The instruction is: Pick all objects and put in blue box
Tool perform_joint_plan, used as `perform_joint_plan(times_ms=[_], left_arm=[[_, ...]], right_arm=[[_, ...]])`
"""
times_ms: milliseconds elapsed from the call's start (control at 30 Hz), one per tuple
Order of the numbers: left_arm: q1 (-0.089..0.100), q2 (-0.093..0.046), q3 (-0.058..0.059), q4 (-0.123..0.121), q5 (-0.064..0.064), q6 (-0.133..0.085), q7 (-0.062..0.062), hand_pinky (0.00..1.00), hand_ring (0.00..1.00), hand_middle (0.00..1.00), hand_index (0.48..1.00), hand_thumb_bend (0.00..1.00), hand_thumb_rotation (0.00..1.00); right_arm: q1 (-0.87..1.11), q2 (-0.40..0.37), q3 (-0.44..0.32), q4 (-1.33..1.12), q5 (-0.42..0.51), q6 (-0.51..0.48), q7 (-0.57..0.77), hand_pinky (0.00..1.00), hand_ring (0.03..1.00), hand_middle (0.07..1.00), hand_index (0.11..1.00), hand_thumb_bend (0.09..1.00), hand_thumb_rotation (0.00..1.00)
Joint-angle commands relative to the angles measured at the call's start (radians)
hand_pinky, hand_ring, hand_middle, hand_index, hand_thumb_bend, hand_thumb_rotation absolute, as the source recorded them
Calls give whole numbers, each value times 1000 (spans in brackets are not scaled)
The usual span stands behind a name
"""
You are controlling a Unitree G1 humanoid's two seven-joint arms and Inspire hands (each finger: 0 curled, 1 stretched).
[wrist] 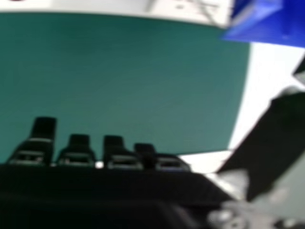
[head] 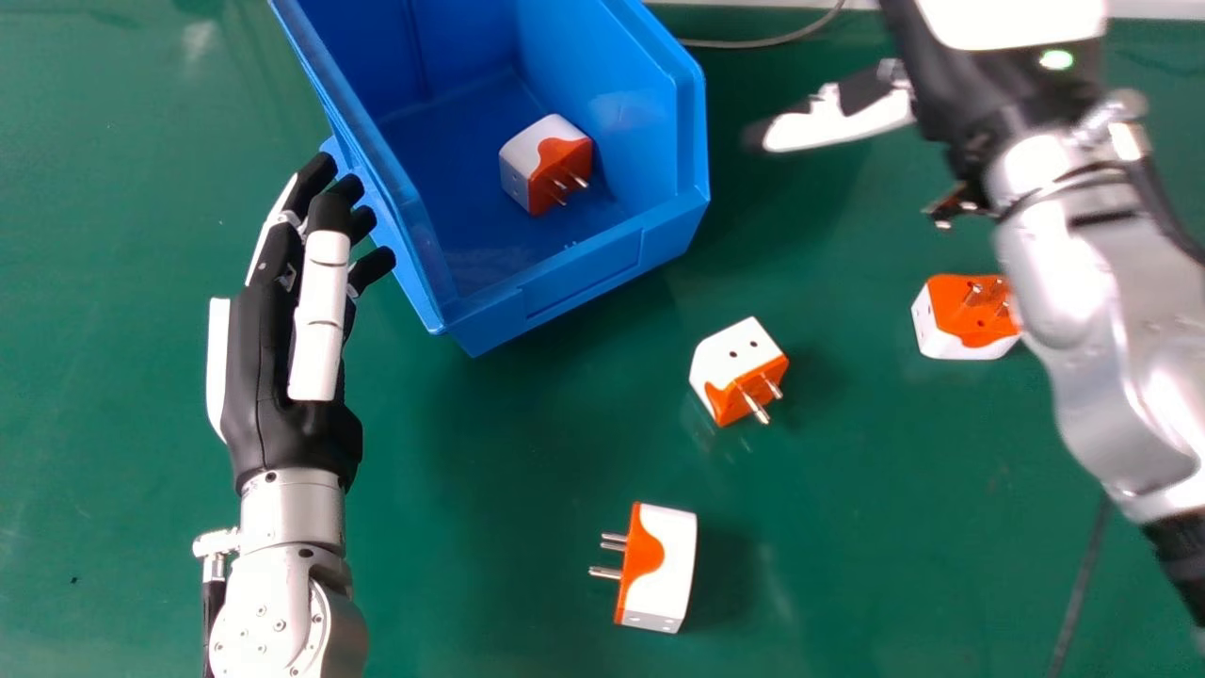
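Right hand [head: 843, 122] spread wide, its thumb standing clear of the fingers, beyond the right-hand adapter [head: 965, 325], which lies on the bench [head: 875, 527], partly covered by the right forearm [head: 1064, 273]. The adapter's longer side runs roughly crosswise; the right arm is much the nearer, and a pick there would probably require drawing the hand back toward the robot. Left hand [head: 297, 377], also open, beside the blue box [head: 584, 273], which contains one adapter [head: 546, 165].
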Motion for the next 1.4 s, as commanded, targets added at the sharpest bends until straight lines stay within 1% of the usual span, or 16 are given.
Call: perform_joint_plan(times_ms=[0, 100, 167, 200, 300, 333, 433, 600, 700, 800, 867, 900, 1000, 1100, 1167, 1367], left_arm=[[-9, 7, 1, -8, -5, -13, -10, 797, 856, 863, 854, 702, 753], [-13, 9, 6, 0, -11, -19, -19, 798, 856, 864, 855, 701, 754], [-17, 11, 9, 6, -12, -20, -19, 802, 858, 866, 858, 699, 753], [-18, 11, 10, 8, -11, -21, -19, 802, 858, 866, 858, 699, 753], [-20, 13, 11, 12, -2, -23, -15, 805, 860, 867, 862, 688, 754], [-19, 13, 11, 10, -1, -22, -15, 805, 860, 867, 862, 688, 754], [-20, 13, 12, 9, -8, -20, -20, 805, 859, 868, 863, 684, 756], [-22, 13, 12, 14, -10, -23, -21, 807, 861, 870, 868, 681, 758], [-23, 15, 10, 19, -2, -29, -21, 808, 862, 870, 869, 680, 758], [-22, 13, 10, 17, -6, -26, -23, 808, 862, 871, 870, 681, 759], [-23, 11, 12, 17, -19, -23, -30, 810, 863, 872, 872, 677, 759], [-24, 11, 13, 18, -22, -22, -32, 811, 864, 872, 873, 676, 760], [-25, 11, 13, 17, -17, -21, -28, 814, 864, 872, 872, 675, 752], [-27, 12, 14, 22, -14, -27, -27, 813, 864, 872, 872, 677, 749], [-26, 12, 13, 21, -12, -26, -26, 811, 862, 870, 871, 680, 748], [-21, 13, 14, 11, -16, -20, -28, 808, 861, 869, 871, 686, 748]], right_arm=[[-3, -45, -39, -39, -6, 28, 56, 970, 1000, 1000, 999, 1000, 441], [-6, -86, -44, -51, -17, 59, 151, 981, 1000, 1000, 1000, 1000, 452], [-11, -117, -48, -52, -5, 74, 232, 983, 1000, 1000, 1000, 1000, 457], [-16, -133, -50, -53, 3, 83, 280, 983, 1000, 1000, 1000, 1000, 457], [-33, -169, -48, -56, 18, 104, 415, 976, 1000, 1000, 1000, 1000, 457], [-39, -177, -45, -53, 21, 105, 448, 976, 1000, 1000, 1000, 1000, 457], [-60, -187, -41, -27, 45, 101, 530, 961, 1000, 1000, 1000, 1000, 438], [-117, -206, -2, 41, 71, 102, 701, 963, 1000, 1000, 1000, 1000, 382], [-144, -219, 25, 69, 65, 102, 790, 967, 1000, 1000, 1000, 1000, 365], [-150, -228, 38, 78, 70, 97, 846, 969, 1000, 1000, 997, 1000, 350], [-151, -240, 53, 96, 80, 74, 891, 973, 1000, 1000, 996, 1000, 342], [-152, -243, 60, 106, 81, 66, 906, 977, 1000, 1000, 994, 1000, 337], [-161, -244, 77, 140, 85, 43, 928, 969, 995, 998, 988, 1000, 330], [-175, -241, 97, 184, 83, 10, 937, 965, 993, 997, 986, 1000, 325], [-181, -241, 111, 212, 77, -16, 929, 946, 972, 991, 981, 1000, 311], [-176, -231, 124, 248, 65, -26, 899, 927, 953, 981, 973, 1000, 290]])
